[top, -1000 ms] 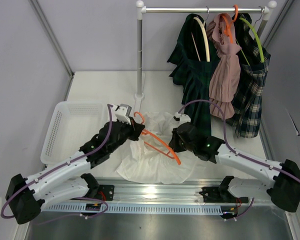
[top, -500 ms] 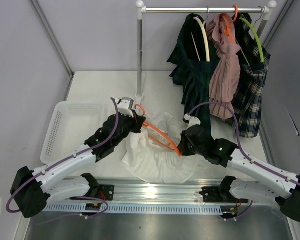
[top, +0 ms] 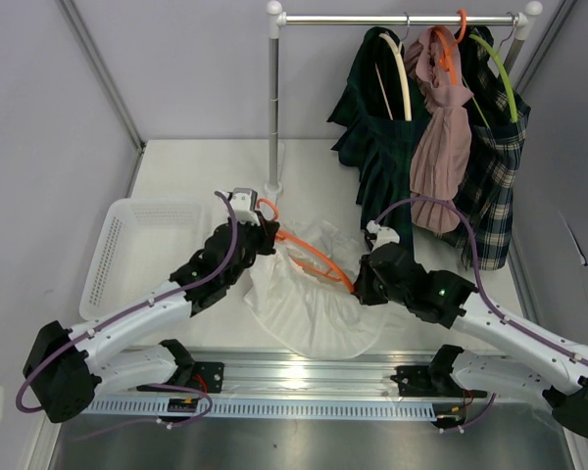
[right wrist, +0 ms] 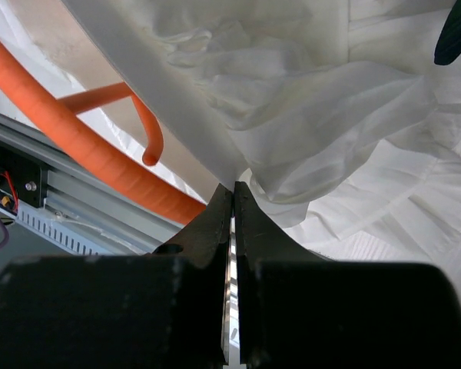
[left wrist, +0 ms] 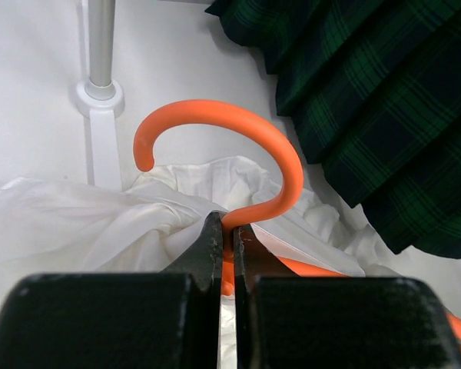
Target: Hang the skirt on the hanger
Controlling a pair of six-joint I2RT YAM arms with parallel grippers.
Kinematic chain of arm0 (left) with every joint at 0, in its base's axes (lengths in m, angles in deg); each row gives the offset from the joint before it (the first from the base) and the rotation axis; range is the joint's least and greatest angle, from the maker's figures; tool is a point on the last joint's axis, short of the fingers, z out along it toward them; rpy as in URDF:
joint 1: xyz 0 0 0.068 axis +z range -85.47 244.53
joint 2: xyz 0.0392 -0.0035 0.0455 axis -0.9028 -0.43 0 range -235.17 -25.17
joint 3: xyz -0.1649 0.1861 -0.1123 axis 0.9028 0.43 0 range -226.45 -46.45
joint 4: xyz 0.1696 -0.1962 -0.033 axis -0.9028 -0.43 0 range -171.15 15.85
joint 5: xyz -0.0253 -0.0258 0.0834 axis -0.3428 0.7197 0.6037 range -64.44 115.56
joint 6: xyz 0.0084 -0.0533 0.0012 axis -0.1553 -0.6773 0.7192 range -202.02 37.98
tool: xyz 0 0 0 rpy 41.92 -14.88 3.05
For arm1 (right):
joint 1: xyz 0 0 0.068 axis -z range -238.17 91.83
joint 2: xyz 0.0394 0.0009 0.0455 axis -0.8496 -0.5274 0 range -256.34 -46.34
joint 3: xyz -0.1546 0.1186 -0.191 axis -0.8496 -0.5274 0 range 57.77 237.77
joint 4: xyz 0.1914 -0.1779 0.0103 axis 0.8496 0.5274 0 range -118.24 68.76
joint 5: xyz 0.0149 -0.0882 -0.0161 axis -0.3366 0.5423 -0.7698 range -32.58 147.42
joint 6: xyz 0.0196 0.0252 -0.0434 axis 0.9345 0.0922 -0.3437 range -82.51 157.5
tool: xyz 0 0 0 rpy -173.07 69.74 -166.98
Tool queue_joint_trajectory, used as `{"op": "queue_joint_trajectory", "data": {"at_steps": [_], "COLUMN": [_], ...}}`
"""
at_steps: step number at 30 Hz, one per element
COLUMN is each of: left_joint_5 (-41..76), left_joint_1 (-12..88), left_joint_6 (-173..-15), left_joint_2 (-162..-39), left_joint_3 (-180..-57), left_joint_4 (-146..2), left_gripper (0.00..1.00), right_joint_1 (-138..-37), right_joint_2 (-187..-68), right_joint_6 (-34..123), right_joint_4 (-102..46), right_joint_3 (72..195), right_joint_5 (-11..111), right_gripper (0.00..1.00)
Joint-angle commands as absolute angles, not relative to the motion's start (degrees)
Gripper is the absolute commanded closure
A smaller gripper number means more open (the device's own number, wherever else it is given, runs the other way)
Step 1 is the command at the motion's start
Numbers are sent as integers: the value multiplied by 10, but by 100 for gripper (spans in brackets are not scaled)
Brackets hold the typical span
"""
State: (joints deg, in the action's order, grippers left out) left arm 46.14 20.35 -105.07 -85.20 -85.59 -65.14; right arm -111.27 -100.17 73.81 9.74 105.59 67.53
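- skirt (top: 304, 315): white heap, nearest, spread between both arms.
- right gripper (right wrist: 232, 191): pinched shut on skirt edge, at 4 o'clock end of hanger (top: 312, 257).
- hanger long axis runs 10-to-4 o'clock.
- left gripper (left wrist: 224, 227): clamped on hanger neck, 10 o'clock end.

White and orange under a silver metal clothes rail (top: 273, 108)

Below the rail's foot: plain white pleated fabric skirt (top: 309, 308), bright orange plastic hanger (top: 309, 257). On the rail's bar, from the foot outward: dark green tartan skirt (top: 377, 147) with black and navy checks on a cream hanger (top: 402, 73), dusty pink pleated skirt (top: 441, 137) on a second orange hanger (top: 449, 54), green, navy and white plaid skirt (top: 495, 186) on a lime-green hanger (top: 500, 64). Left of the rail: white perforated plastic basket (top: 127, 245).
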Motion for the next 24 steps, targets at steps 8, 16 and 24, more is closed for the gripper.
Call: {"op": "queue_joint_trajectory", "data": {"at_steps": [8,16,24], "left_joint_5": [553,569,577], "left_joint_1": [216,216,204], "left_joint_6": [-1030,-1019,-1004], "left_joint_2": [-856,-844,-831], "left_joint_3": [-857,-839,-840], "left_joint_4": [-601,-599,-595], "left_gripper": [100,100,100], "right_joint_1": [-1113,-1102,-1101], "right_joint_2": [-988,-990,-1030], "right_joint_6": [747,746,733], "right_joint_4": [174,191,202], "right_joint_3": [1092,1126,1191], "right_joint_5": [706,713,708], "right_gripper": [100,100,100]}}
